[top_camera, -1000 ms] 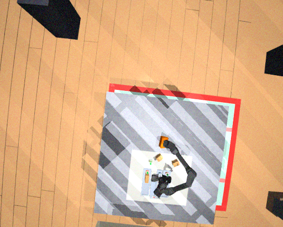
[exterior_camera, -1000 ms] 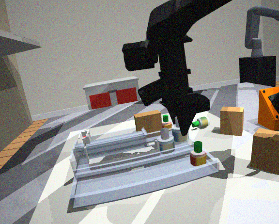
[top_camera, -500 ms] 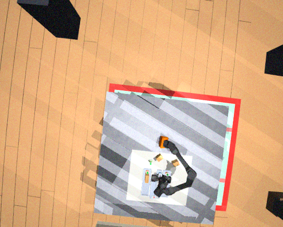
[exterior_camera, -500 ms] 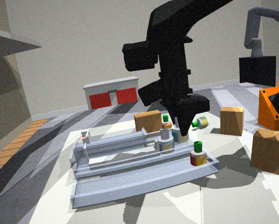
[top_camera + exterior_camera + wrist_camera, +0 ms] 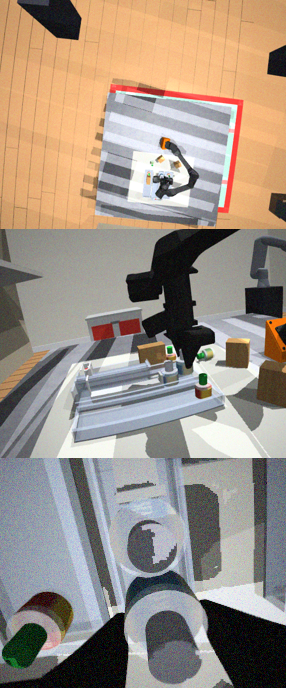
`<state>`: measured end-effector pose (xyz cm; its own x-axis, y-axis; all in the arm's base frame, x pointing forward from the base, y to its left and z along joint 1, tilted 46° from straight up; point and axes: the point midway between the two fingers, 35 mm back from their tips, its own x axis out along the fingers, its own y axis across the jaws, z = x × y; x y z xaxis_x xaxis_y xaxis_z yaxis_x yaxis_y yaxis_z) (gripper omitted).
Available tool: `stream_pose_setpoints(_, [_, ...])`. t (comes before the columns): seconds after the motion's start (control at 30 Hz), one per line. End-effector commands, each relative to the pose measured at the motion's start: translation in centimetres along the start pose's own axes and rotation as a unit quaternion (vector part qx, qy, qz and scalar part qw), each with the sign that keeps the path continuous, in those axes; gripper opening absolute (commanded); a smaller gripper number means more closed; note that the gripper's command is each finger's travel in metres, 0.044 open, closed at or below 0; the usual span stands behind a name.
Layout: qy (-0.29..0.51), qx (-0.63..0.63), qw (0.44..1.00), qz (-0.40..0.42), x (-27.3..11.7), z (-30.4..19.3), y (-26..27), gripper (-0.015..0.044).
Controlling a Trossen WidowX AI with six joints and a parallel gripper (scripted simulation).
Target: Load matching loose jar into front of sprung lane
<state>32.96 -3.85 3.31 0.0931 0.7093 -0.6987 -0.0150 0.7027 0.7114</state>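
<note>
1. Grey tabletop [image 5: 139, 119] [image 5: 99, 350]: carries the white mat [image 5: 137, 158] [image 5: 134, 434], which extends around the clear lane rack [image 5: 147, 192] [image 5: 149, 421].
2. Rack: rests directly on the mat.
3. Green-capped jar [image 5: 152, 163] [image 5: 208, 354]: lies on its side, off the rack's front end.
4. Two wooden blocks [image 5: 161, 158] [image 5: 238, 353]: on the mat, forward of the rack.
5. Orange arm base [image 5: 163, 146] [image 5: 271, 348]: on the tabletop, farther forward of the rack.
</note>
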Motion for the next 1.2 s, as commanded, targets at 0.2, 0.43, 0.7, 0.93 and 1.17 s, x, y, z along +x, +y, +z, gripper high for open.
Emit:
stream_pose_setpoints(0.2, [-0.007, -0.011, 1.0, 0.003, 0.66, 0.52, 0.34, 0.0])
stream_pose_setpoints(0.43, [-0.007, -0.011, 1.0, 0.003, 0.85, 0.5, 0.36, 0.0])
stream_pose_setpoints(0.7, [-0.007, -0.011, 1.0, 0.003, 1.06, 0.47, 0.37, 0.0])
stream_pose_setpoints(0.93, [-0.007, -0.011, 1.0, 0.003, 1.24, 0.44, 0.39, 0.0])
stream_pose_setpoints(1.17, [-0.007, -0.011, 1.0, 0.003, 1.43, 0.41, 0.41, 0.0])
